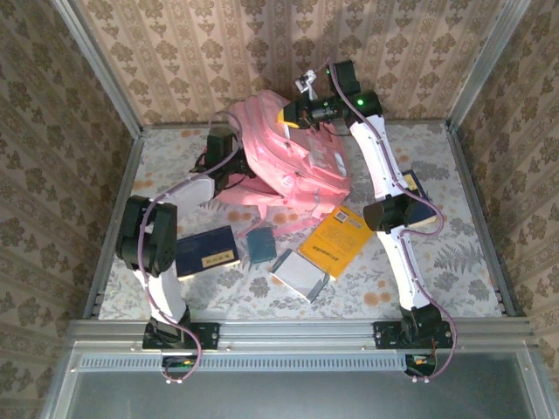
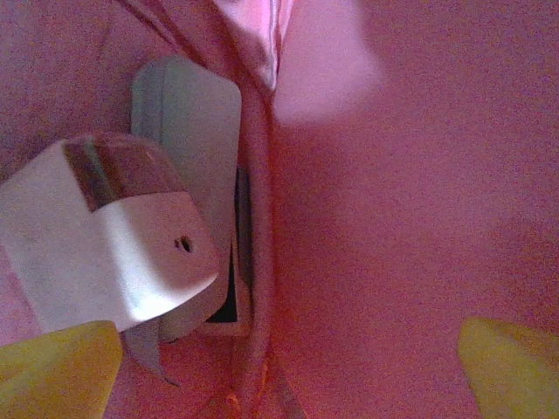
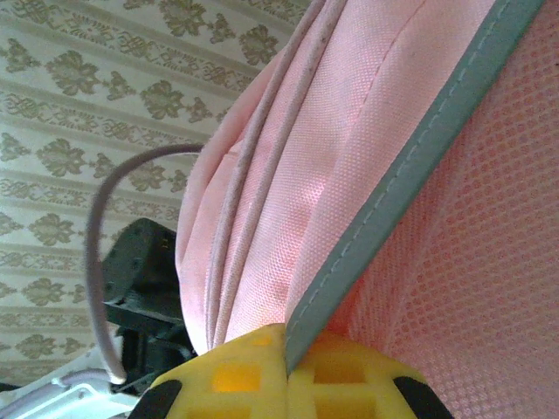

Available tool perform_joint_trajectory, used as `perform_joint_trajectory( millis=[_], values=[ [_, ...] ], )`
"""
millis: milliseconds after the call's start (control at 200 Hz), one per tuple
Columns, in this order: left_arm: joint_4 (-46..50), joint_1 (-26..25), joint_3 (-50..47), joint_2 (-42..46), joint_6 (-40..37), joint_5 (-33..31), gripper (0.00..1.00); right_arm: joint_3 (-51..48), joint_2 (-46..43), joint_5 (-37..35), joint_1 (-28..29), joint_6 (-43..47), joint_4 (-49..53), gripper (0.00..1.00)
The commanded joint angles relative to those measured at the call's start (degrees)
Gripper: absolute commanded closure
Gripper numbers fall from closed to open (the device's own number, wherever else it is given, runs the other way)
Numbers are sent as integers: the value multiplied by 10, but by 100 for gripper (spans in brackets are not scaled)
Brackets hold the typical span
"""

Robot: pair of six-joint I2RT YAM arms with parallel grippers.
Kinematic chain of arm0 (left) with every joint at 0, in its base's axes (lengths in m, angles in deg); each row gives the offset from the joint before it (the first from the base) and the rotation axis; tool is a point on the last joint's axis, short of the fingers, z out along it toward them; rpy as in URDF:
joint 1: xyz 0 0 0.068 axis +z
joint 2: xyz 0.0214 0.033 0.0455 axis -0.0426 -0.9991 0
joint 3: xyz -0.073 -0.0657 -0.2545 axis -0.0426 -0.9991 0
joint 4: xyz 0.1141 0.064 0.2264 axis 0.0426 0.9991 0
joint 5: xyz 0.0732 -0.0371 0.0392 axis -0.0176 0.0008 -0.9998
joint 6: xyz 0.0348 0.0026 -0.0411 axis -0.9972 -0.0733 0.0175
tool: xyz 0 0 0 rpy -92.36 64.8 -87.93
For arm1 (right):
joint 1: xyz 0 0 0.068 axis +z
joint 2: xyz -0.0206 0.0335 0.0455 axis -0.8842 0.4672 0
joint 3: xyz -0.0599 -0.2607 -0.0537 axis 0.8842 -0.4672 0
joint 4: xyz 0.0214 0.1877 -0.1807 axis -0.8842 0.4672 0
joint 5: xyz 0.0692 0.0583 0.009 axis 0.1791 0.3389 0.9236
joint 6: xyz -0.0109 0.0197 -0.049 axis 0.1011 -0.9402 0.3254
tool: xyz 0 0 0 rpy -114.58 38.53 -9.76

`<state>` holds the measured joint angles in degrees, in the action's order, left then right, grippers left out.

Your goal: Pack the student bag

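Note:
The student bag (image 1: 293,161), a large pink backpack, lies at the back middle of the table. My right gripper (image 1: 293,114) is shut on its grey-trimmed top edge (image 3: 393,192) and holds it up; the yellow fingertips (image 3: 236,375) pinch the trim. My left arm's wrist (image 1: 222,145) is at the bag's left side, and the left gripper (image 2: 284,375) is inside the bag among pink fabric (image 2: 410,218), open, with nothing between its yellow fingertips (image 2: 57,371). A white blocky item (image 2: 105,244) and a pale rounded flat item (image 2: 192,122) lie inside, just ahead and to the left.
In front of the bag lie a dark blue book (image 1: 207,251), a small teal item (image 1: 259,243), a yellow book (image 1: 334,242) and a grey notebook (image 1: 300,275). Another book (image 1: 421,208) sits under the right arm's elbow. Metal rails and patterned walls bound the table.

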<state>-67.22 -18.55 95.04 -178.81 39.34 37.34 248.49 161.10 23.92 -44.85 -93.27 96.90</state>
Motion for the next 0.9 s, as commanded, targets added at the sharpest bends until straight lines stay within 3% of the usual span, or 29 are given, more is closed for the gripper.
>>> perform_joint_trajectory(
  millis=[0, 115, 225, 300, 505, 705, 775, 895],
  values=[
    [35, 14, -18, 42, -35, 5, 0, 52, -44, -11, 2, 36, 14, 100],
    [76, 40, -45, 86, -33, -13, 0, 52, -42, -40, 1, 50, 35, 100],
    [169, 62, -42, 124, -88, -40, 0, 52, -42, -102, 6, 78, 68, 100],
    [257, 74, -37, 158, -128, -94, 0, 52, -43, -166, 12, 94, 91, 100],
    [371, 105, -52, 248, -169, -191, 0, 52, -32, -340, 52, 144, 123, 100],
    [458, 97, -59, 310, -204, -241, 0, 52, -15, -532, 97, 194, 152, 100],
    [467, 97, -75, 333, -208, -245, 0, 53, -5, -569, 106, 201, 161, 96],
    [470, 97, -99, 359, -211, -240, 0, 52, 14, -603, 118, 205, 168, 78]
  ],
)
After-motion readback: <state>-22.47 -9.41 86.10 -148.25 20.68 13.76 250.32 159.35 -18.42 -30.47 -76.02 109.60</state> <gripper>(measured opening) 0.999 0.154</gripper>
